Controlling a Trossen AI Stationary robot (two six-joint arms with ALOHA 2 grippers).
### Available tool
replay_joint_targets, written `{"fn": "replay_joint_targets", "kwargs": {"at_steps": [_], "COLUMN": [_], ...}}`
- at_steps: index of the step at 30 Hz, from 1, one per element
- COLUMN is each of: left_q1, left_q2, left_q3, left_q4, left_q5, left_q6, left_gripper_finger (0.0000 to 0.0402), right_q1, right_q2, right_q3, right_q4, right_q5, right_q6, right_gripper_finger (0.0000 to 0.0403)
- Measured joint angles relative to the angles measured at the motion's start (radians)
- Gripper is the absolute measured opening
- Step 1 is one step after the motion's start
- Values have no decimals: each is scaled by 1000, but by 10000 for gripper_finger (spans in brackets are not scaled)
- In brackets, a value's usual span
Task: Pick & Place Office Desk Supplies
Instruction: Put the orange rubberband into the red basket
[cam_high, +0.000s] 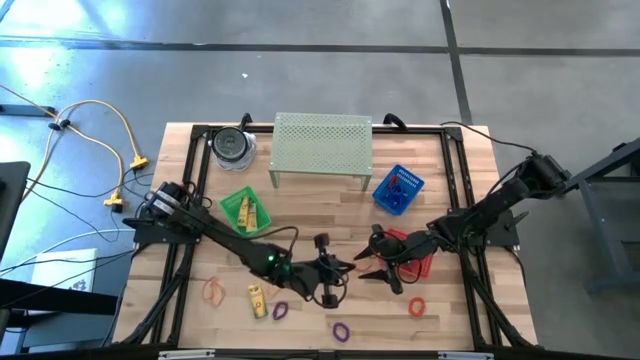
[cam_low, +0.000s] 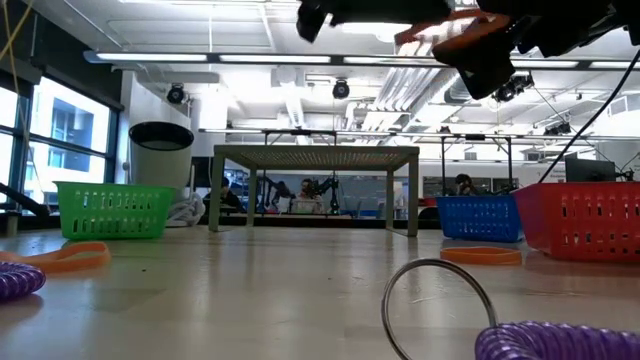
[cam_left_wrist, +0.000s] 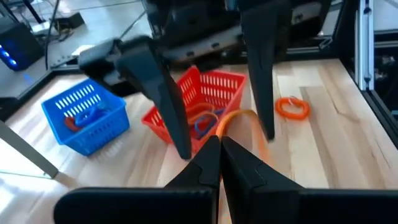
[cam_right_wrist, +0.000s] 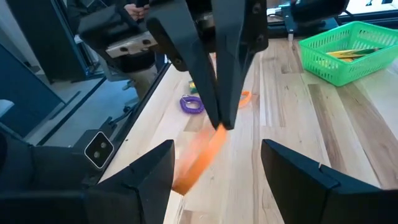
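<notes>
Over the wooden table (cam_high: 300, 195), left hand (cam_right_wrist: 222, 121) pinches an orange band (cam_right_wrist: 199, 158) between right hand's (cam_left_wrist: 224, 134) spread fingers.

green stand (cam_high: 322, 140), jar (cam_high: 232, 146), baskets

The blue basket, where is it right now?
In the high view the blue basket sits on the table's right side, just right of the pale green perforated stand and behind the red basket.

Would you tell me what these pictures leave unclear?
High view: the band in the left gripper is too small, lost among dark fingers.
Wrist views: band blurred, its shape unclear.
Low view: top edge cuts off the grippers.
Left wrist view: right gripper covers part of the red basket.
</notes>
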Motion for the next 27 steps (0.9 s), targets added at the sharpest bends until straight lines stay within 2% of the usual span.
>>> {"fn": "replay_joint_targets", "kwargs": {"at_steps": [10,14,19,25,27], "left_q1": [16,16,16,13,13], "left_q2": [0,0,0,0,0], "left_q3": [8,8,8,8,8], "left_q4": [-5,-6,-7,-8,-9], "left_q5": [0,1,1,1,1], "left_q6": [10,10,9,7,-7], "left_gripper_finger": [1,1,1,1,1], "right_q1": [0,0,0,0,0], "right_q2": [0,0,0,0,0], "right_q3": [0,0,0,0,1], "right_q4": [-1,-2,-4,-13,-21], "right_q5": [0,0,0,0,-12], "right_q6": [-11,-27,-42,-68,-83], "right_gripper_finger": [228,210,150,37,11]}}
